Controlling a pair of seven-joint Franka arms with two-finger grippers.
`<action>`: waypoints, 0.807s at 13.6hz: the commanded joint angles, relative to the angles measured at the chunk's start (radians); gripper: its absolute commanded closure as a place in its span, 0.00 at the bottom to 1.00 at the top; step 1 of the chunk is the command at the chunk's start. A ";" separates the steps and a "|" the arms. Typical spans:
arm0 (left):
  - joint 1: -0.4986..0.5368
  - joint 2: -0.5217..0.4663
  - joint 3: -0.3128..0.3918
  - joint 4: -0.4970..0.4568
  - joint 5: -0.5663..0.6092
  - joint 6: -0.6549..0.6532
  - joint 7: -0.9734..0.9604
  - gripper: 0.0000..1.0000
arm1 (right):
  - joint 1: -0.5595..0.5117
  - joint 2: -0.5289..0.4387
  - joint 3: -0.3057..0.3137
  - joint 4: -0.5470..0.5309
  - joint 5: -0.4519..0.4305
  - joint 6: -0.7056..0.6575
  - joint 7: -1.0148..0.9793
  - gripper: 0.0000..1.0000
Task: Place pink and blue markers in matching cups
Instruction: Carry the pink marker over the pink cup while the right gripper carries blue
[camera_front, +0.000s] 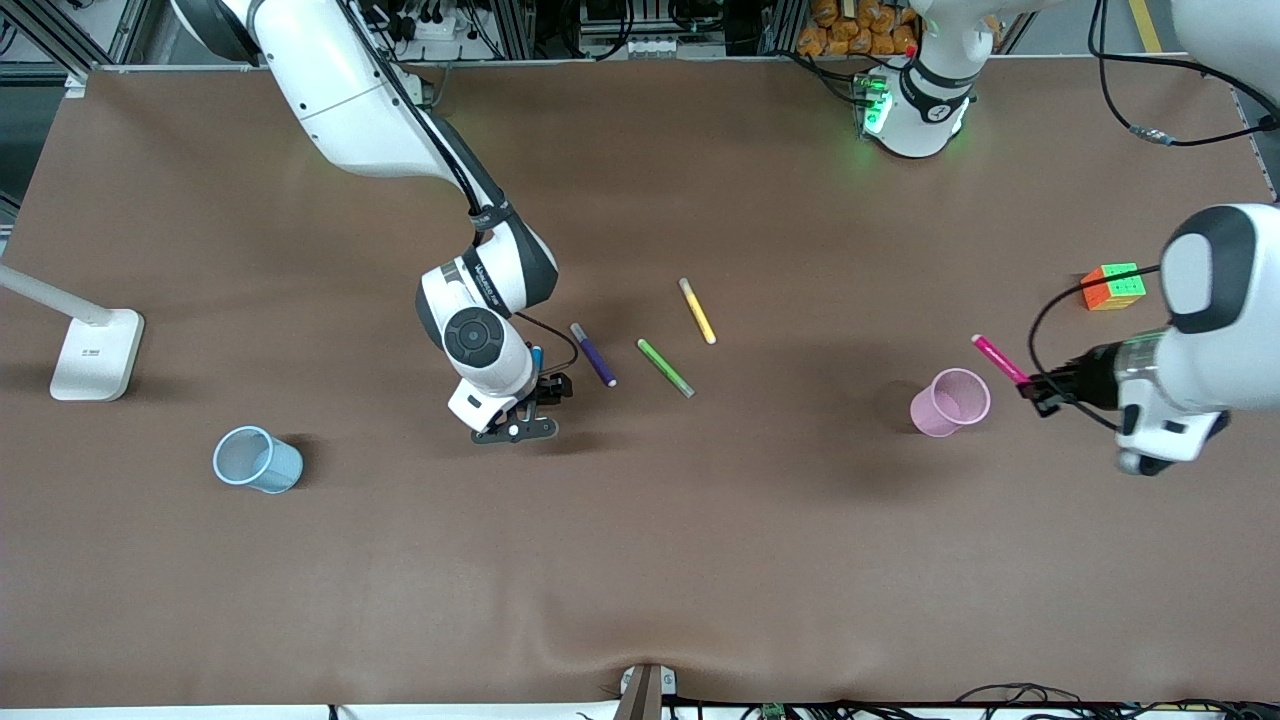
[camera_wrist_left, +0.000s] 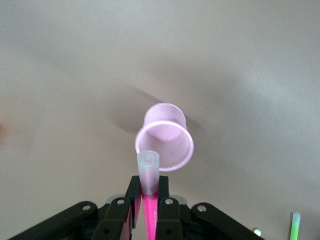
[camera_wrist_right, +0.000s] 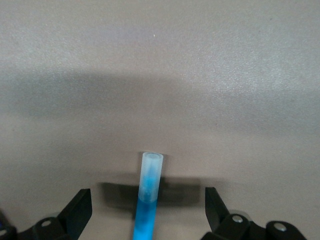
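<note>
At the right arm's end of the table, the blue cup (camera_front: 257, 459) is standing empty, well apart from the right gripper (camera_front: 527, 412), which you are holding low over the table beside the purple marker (camera_front: 593, 354). In the right wrist view its fingers (camera_wrist_right: 77, 210) are spread wide around the blue marker (camera_wrist_right: 147, 192) without touching it, so that grasp is not yet made, and the carry to the blue cup is all left to do. Toward the middle, the green marker (camera_front: 666, 367) and yellow marker (camera_front: 697, 311) are lying untouched. Farther along, the pink cup (camera_front: 950, 401) is standing upright and empty, and you are moving the left gripper (camera_front: 1036, 389) well above the table, clenched on the pink marker (camera_front: 998, 359); its pale end (camera_wrist_left: 148, 170) is pointing at the cup's rim, but bringing it over the cup, lowering it and the drop remain. Neither marker is in a cup.
</note>
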 joint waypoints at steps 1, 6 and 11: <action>0.026 0.009 -0.010 -0.011 0.019 0.040 -0.073 1.00 | 0.009 0.007 -0.005 0.002 0.012 0.000 0.014 0.00; -0.037 0.050 -0.015 -0.014 0.166 0.116 -0.280 1.00 | 0.009 0.007 -0.005 0.001 0.012 0.000 0.014 0.27; -0.114 0.116 -0.019 -0.009 0.405 0.133 -0.490 1.00 | 0.004 0.007 -0.005 0.001 0.015 0.009 0.015 1.00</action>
